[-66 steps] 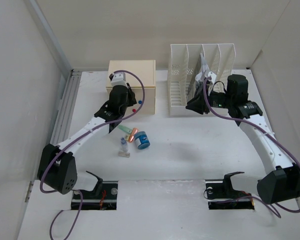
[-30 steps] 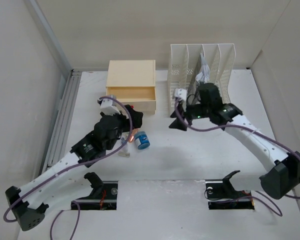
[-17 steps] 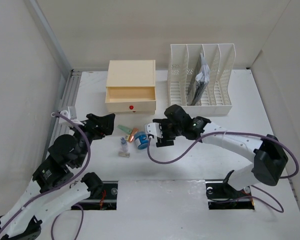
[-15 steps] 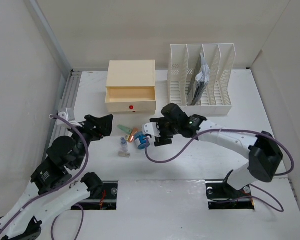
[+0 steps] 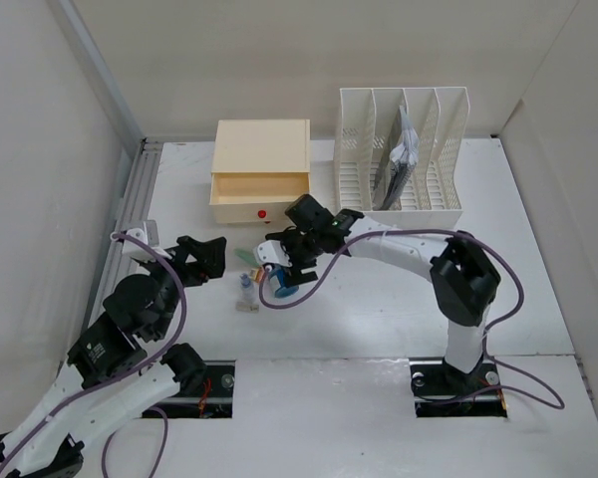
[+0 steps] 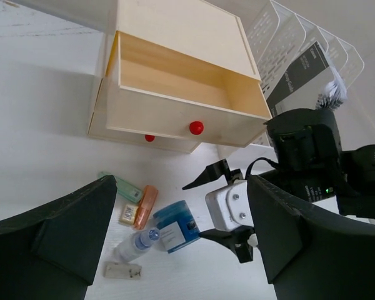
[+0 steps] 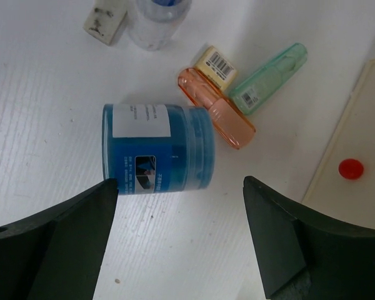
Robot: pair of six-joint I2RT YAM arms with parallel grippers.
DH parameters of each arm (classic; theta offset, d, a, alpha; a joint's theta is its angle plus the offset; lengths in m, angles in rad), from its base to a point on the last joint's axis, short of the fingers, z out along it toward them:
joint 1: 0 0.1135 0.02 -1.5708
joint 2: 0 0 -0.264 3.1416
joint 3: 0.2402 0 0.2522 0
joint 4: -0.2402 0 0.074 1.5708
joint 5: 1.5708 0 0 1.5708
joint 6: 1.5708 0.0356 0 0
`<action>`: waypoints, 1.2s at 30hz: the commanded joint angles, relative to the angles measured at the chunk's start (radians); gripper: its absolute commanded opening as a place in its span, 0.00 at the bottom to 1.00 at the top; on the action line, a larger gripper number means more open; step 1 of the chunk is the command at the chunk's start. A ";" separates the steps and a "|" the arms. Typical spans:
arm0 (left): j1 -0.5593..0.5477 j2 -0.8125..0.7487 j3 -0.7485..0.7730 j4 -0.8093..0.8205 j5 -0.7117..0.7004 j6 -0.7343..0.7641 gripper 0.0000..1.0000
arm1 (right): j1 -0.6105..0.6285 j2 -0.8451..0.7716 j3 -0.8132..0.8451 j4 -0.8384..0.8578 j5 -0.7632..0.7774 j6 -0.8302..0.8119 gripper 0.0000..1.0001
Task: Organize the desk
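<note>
Clutter sits in a small cluster on the white tabletop (image 5: 379,289), in front of the cream drawer box (image 5: 261,174). The tabletop fills the whole floor of the pale-walled enclosure and carries everything else.

The right end effector (image 7: 180,187) hangs directly over a blue jar (image 7: 156,149) that lies on its side with its white label up. Its fingers are spread wide, one on each side of the jar, and they grasp nothing. Just beside the jar's end lie an orange highlighter (image 7: 215,115) and a green highlighter (image 7: 269,78), side by side, with a small cream barcoded piece (image 7: 215,62) against the orange one. A small clear bottle (image 7: 156,19) and a little white block (image 7: 106,19) lie a bit further off.

The left end effector (image 5: 217,257) is released too. It hovers left of the cluster, empty, and faces the drawer box. The box's upper drawer (image 6: 175,94) is pulled out. To the right of the box stands a white slotted file rack (image 5: 354,169) with a dark booklet (image 5: 397,164) leaning in one slot.
</note>
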 commanded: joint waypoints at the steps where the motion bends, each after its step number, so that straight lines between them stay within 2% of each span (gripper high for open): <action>1: -0.002 -0.017 0.000 0.043 0.010 0.027 0.83 | 0.017 0.028 0.066 -0.065 -0.079 -0.044 0.86; 8: -0.002 -0.017 0.000 0.053 0.019 0.037 0.83 | 0.046 0.121 0.124 -0.100 -0.088 -0.044 0.86; 16: -0.002 -0.036 0.000 0.053 0.019 0.037 0.83 | 0.055 0.105 0.081 -0.062 -0.088 0.011 0.85; 23: -0.002 -0.046 -0.010 0.062 0.038 0.037 0.83 | 0.055 0.075 0.061 -0.054 -0.022 0.043 0.85; 36: -0.002 -0.075 -0.010 0.043 0.038 0.028 0.83 | 0.075 0.127 0.017 0.015 0.090 0.131 0.85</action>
